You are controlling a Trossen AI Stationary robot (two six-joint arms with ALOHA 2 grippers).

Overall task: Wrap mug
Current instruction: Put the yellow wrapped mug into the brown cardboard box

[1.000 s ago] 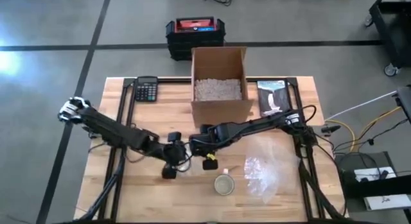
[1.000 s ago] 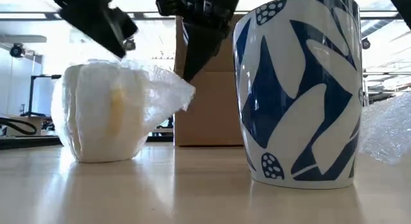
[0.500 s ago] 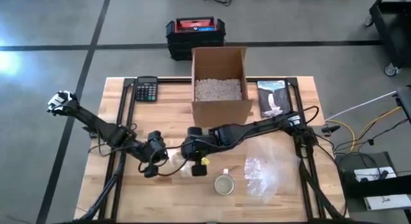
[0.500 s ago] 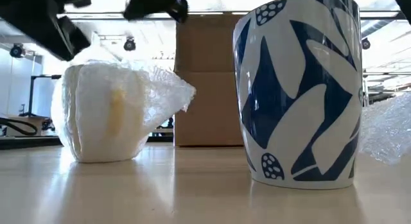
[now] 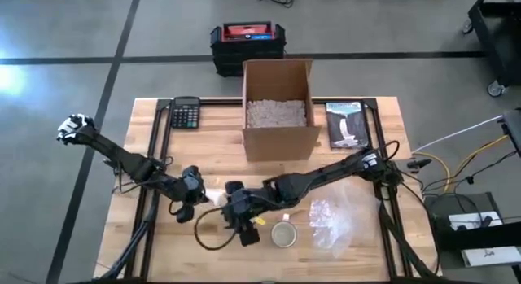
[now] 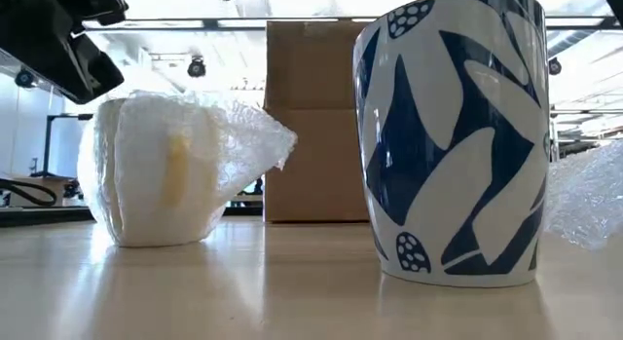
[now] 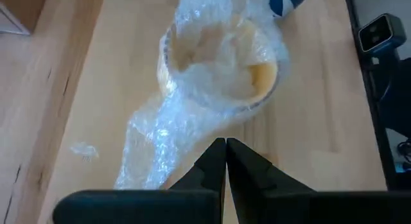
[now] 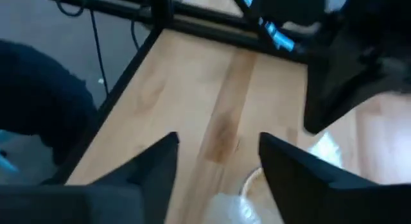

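The wrapped mug [image 6: 161,174], cloaked in crinkly clear bubble wrap [image 7: 164,144], stands on the wooden table [image 5: 203,137] in front of the cardboard box [image 5: 278,105], beside a glossy blue-and-white mug [image 6: 458,135]. The left gripper [image 7: 225,161], fingers together, hovers just beside the wrapped mug; the right gripper [image 8: 218,156], fingers apart, hangs on its other side.

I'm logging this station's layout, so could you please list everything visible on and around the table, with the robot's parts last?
Wrapped mug: one, white with a yellow patch under clear bubble wrap, front left of centre.
Patterned mug: one, blue and white, unwrapped, front centre.
Loose bubble wrap: one sheet, clear, right of the patterned mug.
Cardboard box: one, brown, holding pale filler, back centre.
Calculator: one, black, back left.
Booklet: one, dark, back right.
Case: one, black and red, on the floor behind the table.
Left claw: shut, beside the wrapped mug.
Right claw: open, above the table's front.
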